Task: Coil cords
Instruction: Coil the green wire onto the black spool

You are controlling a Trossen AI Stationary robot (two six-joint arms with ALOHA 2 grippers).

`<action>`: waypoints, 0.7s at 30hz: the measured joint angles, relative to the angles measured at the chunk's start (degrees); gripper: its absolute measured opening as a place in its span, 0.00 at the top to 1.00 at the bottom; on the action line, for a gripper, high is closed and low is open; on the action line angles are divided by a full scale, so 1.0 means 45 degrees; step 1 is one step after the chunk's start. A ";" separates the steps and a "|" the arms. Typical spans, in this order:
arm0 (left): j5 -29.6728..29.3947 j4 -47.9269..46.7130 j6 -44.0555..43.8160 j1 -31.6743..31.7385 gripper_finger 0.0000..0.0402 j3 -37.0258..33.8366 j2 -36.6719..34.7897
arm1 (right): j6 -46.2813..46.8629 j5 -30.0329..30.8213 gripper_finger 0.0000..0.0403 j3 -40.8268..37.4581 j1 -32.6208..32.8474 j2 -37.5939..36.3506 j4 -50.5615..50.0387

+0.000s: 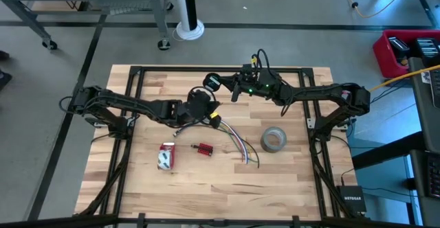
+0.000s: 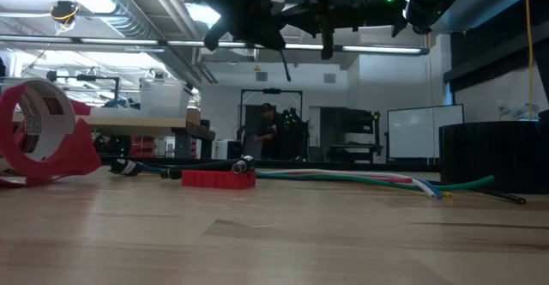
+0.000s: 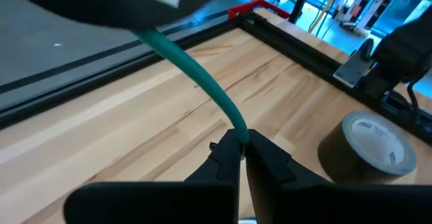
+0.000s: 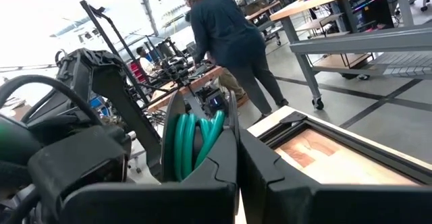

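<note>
The cords show as a small round coil (image 1: 212, 82) of teal-sheened dark loops (image 4: 194, 140), held above the table's far middle by my right gripper (image 1: 221, 84), which is shut on it. One strand (image 3: 202, 82) runs down from the coil to my left gripper (image 1: 212, 108), which is shut on it just below and nearer than the coil. Both grippers hang well above the wood in the low view, and a loose strand (image 2: 284, 63) dangles there. My left gripper pinches a single strand of the cord (image 3: 237, 131) between its two fingertips (image 3: 226, 150), which lie across it. The strand rises from the fingers toward the coil, lightly curved and clear of the table. My right gripper is shut on the coil's loops (image 4: 202, 133), coming at them level from the table's right side. Several loops stand side by side, upright, lifted clear of the table. The fingers (image 4: 233, 150) themselves hide the exact place of the pinch.
A grey tape roll (image 1: 273, 139) lies right of centre. A bundle of coloured wires (image 1: 237, 143), a small red part (image 1: 203, 148) and a red-and-white tape dispenser (image 1: 166, 156) lie nearer the front. A person (image 4: 226, 42) stands beyond the table.
</note>
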 joint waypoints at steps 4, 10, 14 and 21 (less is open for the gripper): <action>-0.0005 0.0281 -0.0182 -0.0010 1.00 0.0000 0.0000 | 0.0000 0.0000 1.00 0.0000 0.0000 0.0000 -0.0121; -0.0005 0.0793 -0.0369 -0.0010 1.00 0.0000 0.0000 | 0.0000 -0.0003 1.00 0.0000 0.0000 0.0000 -0.0491; 0.0118 0.1572 -0.0257 -0.0005 1.00 0.0000 0.0000 | 0.0001 -0.0010 1.00 0.0000 0.0000 0.0000 -0.0744; 0.0277 0.1854 -0.0702 0.0167 1.00 0.0000 0.0000 | 0.0000 -0.0010 1.00 0.0000 0.0000 0.0000 -0.0780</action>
